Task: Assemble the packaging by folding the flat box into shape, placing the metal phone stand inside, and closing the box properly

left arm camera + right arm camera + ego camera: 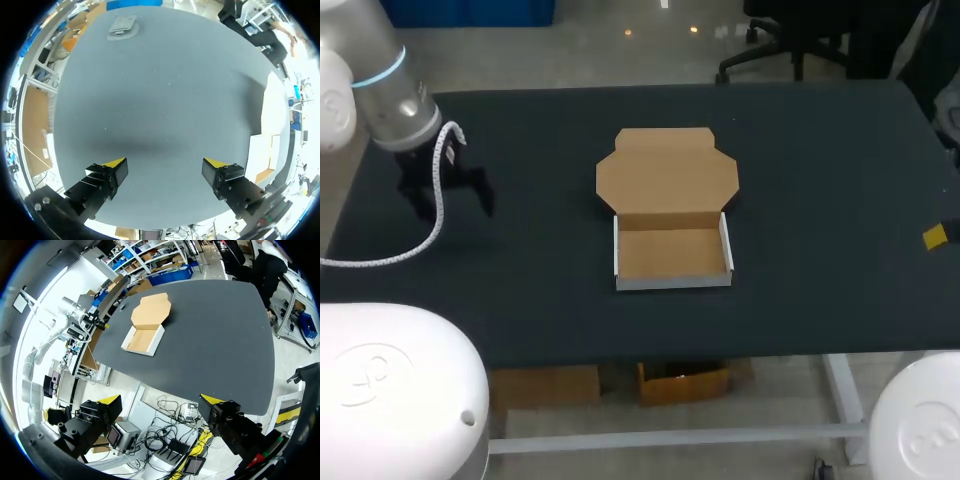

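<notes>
Left hand (450, 200) hovers over the far left of the table (820, 150) in the head view, fingers spread, nothing in it. Box (672, 250) sits mid-table, well apart from that hand: tray walls up, white outside, brown inside, tray empty. Its lid (667, 170) stands open behind it. No phone stand visible from this camera. In the left wrist view the left hand (166, 165) is released, with bare table between and under its fingers. A grey, metal-looking piece (122, 25) lies well ahead of it near the table's edge, probably the phone stand, though it is too small to be sure. In the right wrist view the right hand (161, 400) is released and empty, held off past the table's edge. The box (145, 335) is far ahead of it, lid open. Progress, as I judge it: folding looks done. Stand not yet picked up or put inside, lid not yet closed, so roughly a third along.
</notes>
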{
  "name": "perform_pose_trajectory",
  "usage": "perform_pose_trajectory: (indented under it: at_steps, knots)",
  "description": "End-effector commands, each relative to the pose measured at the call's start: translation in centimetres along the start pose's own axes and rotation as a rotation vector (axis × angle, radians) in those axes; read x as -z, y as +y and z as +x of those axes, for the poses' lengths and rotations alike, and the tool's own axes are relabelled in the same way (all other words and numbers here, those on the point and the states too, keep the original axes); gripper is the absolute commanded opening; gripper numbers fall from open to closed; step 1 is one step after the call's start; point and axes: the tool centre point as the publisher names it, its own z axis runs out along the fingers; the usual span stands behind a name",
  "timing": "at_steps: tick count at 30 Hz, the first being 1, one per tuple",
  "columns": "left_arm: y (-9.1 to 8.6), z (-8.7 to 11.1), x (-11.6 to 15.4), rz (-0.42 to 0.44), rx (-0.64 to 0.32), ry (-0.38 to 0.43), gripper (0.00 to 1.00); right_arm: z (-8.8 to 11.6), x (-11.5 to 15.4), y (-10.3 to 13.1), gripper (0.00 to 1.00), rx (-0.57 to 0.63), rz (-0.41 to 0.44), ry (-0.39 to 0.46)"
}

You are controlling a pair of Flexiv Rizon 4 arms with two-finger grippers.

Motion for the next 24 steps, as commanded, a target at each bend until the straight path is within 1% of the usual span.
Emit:
perform_pose_trajectory:
  at_steps: [1,8,16,24]
  knots:
    - [-1.6,-0.5,-0.6,-0.025,-0.006,-0.005,1.0,0.1,0.1,-0.1,1.0,0.0,-0.001,-0.001]
    - [-3.7,-1.8,-1.3,-0.041,-0.015,0.005,1.0,0.1,0.1,-0.1,1.0,0.0,-0.001,-0.001]
    - [-5.4,-3.3,-2.1,-0.056,-0.019,0.017,1.0,0.1,0.1,-0.1,1.0,0.0,-0.001,-0.001]
    - [-7.3,-4.3,-2.4,-0.064,-0.046,-0.009,1.0,0.1,0.1,-0.1,1.0,0.0,-0.001,-0.001]
